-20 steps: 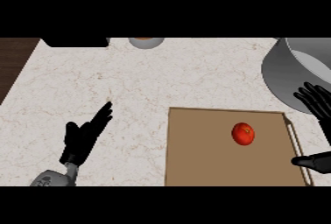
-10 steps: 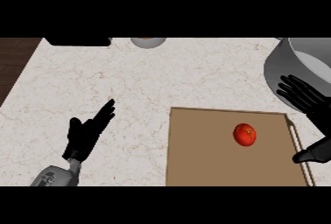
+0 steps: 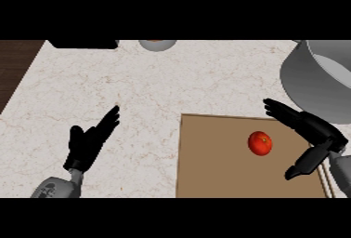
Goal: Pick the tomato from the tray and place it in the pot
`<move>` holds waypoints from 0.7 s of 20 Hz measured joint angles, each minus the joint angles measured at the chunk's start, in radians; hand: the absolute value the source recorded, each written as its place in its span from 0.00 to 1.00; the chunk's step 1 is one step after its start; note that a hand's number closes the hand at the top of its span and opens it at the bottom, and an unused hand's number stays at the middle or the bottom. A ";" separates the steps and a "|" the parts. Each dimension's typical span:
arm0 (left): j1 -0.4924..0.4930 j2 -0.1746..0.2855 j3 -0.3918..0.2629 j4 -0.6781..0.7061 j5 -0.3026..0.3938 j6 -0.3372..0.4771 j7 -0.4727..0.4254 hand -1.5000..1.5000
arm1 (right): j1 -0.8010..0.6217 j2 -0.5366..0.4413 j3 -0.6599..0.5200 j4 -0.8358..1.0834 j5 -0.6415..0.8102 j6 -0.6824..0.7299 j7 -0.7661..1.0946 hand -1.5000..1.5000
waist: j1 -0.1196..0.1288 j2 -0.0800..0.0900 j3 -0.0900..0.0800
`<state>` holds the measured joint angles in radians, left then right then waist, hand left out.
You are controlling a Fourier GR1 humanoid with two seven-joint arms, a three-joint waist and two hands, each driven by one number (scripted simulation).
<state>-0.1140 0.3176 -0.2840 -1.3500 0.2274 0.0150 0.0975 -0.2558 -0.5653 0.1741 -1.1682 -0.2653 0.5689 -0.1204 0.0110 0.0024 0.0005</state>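
Fingers, right hand: straight and spread on the black right hand (image 3: 316,132), with the fingertips (image 3: 277,109) pointing up and left over the tray's far right part. The thumb (image 3: 302,165) hangs apart lower down, pointing down and left. Nothing is held.
Fingers, left hand: straight and close together on the black left hand (image 3: 86,145), slanting up and to the right over bare bench. They hold nothing.
Tomato: a round red tomato (image 3: 260,142) with a small dark stalk spot lies on the right half of the tray. It sits just left of the right hand, level with the opening between fingers and thumb, and touches neither.
Tray: a flat brown rectangular tray (image 3: 212,162) lies on the bench at lower right. Its near edge is cut off by the view.
Pot: a large grey round metal pot (image 3: 312,81) stands at upper right, partly out of view, just beyond the tray's far right corner.
Bench: a pale speckled stone bench (image 3: 137,83) carries the tray and pot.
Far edge: a small grey bowl (image 3: 157,44) with something orange inside and, to its left, a dark box-like object (image 3: 82,44) are both cut off.
Left edge: a dark brown wooden strip (image 3: 14,60) borders the bench.
Forearms: a grey left forearm (image 3: 55,188) enters from below; only a little of the right one shows.
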 measured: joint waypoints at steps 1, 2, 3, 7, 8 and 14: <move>0.010 -0.001 0.001 -0.018 -0.008 0.003 0.010 0.50 | -0.006 0.007 -0.003 0.038 0.034 0.004 -0.036 0.00 | 0.000 0.000 0.000; -0.002 -0.007 0.010 -0.012 -0.012 0.000 0.019 0.50 | -0.011 0.016 -0.010 0.070 0.061 0.006 -0.066 0.00 | -0.002 0.000 0.000; -0.002 -0.017 0.017 -0.002 -0.018 -0.006 0.017 0.50 | -0.016 0.028 -0.019 0.091 0.084 0.007 -0.085 0.00 | -0.003 -0.001 0.000; 0.028 -0.032 0.039 -0.021 -0.037 -0.025 0.014 0.50 | -0.039 0.057 -0.060 0.186 0.154 0.002 -0.170 0.00 | -0.005 -0.001 0.000; 0.028 -0.032 0.043 -0.032 -0.041 -0.027 0.024 0.50 | -0.046 0.063 -0.066 0.227 0.173 0.009 -0.208 0.00 | -0.004 -0.001 0.000; 0.030 -0.052 0.058 -0.032 -0.066 -0.041 0.026 0.50 | -0.076 0.095 -0.096 0.372 0.195 0.074 -0.325 0.00 | -0.003 0.000 0.000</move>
<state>-0.0837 0.2652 -0.2260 -1.3819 0.1610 -0.0258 0.1239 -0.3320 -0.4704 0.0783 -0.7964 -0.0700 0.6432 -0.4457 0.0082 0.0020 0.0007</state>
